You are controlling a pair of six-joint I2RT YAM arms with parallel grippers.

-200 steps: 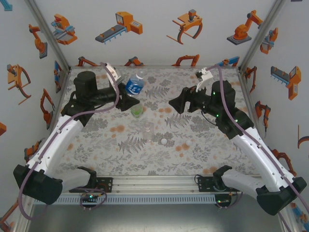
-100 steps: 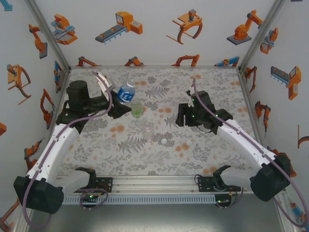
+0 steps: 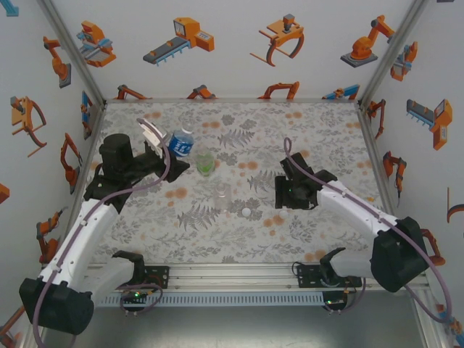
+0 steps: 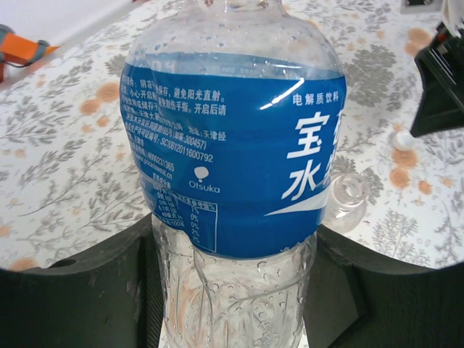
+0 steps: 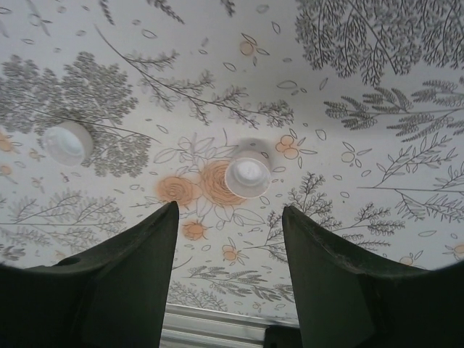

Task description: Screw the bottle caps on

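Logging 2 grippers. I see left gripper clenched on transparent blue-labelled plastic bottle, just left of green-tinted transparent plastic bottle. Right gripper released over small round white plastic cap; second white cap alongside, both near-right of the green-tinted bottle.

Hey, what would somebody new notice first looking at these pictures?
The blue-labelled bottle stands out most, clamped in the left gripper and lifted at the far left of the floral table. Right of centre, the right gripper hangs open with a white cap just ahead of its fingers and a second cap off to one side.
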